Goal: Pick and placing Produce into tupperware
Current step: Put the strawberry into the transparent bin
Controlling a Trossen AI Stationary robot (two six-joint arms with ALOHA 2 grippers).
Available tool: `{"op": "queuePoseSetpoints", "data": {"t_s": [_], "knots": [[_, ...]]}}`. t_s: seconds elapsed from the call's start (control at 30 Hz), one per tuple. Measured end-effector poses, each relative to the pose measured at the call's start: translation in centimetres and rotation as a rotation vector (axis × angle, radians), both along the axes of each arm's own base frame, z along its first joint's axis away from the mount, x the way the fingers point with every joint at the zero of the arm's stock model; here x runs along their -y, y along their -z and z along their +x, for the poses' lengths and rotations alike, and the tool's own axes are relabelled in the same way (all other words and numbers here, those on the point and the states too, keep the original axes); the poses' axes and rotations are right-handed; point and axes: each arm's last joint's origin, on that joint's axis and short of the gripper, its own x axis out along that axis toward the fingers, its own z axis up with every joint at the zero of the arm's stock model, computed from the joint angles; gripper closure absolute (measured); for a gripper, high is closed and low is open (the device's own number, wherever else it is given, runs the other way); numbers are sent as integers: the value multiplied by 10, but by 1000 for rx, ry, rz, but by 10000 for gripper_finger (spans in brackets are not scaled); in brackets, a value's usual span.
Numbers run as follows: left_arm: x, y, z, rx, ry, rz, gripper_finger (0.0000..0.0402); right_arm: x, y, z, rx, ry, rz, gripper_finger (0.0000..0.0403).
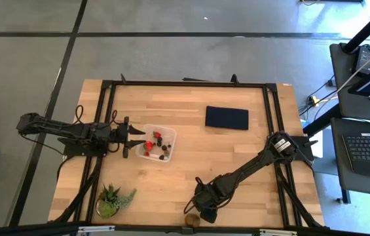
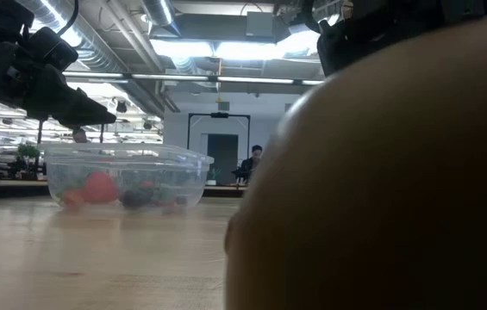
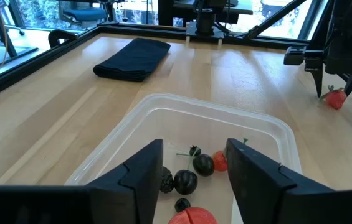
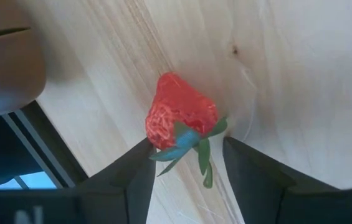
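While the left hand [image 1: 134, 139] is held spread over the tupperware [image 1: 169, 136], the right hand [image 4: 185, 163] is spread around a strawberry [image 4: 180, 119] on the desk [image 1: 237, 154] (soft, light, easily bruised); its red flanks should be gripped gently

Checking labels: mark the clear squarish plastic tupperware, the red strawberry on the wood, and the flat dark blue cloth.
Clear squarish plastic tupperware [image 3: 163, 106]: left wrist view, far rim.
Red strawberry [image 4: 182, 115]: right wrist view, body.
Flat dark blue cloth [image 1: 226, 118]: high view, centre.

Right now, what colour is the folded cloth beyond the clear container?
Dark navy blue folded cloth, clearest in the left wrist view.
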Motion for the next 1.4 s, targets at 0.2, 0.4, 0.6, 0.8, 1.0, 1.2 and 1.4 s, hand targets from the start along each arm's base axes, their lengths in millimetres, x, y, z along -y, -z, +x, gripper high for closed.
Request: {"op": "queuePoseSetpoints", "data": {"t_s": [0.2, 0.4, 0.6, 0.8, 1.0, 1.2, 1.4], "knots": [[0, 0, 0, 0, 0, 0, 232, 0, 0, 0, 1, 1, 1, 213], [0, 0, 0, 0, 0, 0, 240, -1, 0, 1, 13, 0, 9, 203], [0, 0, 0, 0, 0, 0, 236, 0, -1, 3, 25, 4, 16, 180], [0, 0, 0, 0, 0, 0, 231, 3, -1, 6, 44, -3, 14, 170], [0, 0, 0, 0, 0, 0, 237, 4, -1, 9, 65, 0, 7, 175], [0, 0, 0, 0, 0, 0, 239, 4, -1, 9, 75, 4, -8, 177], [0, 0, 0, 0, 0, 0, 232, 5, -1, 10, 89, 8, -25, 177]]}}
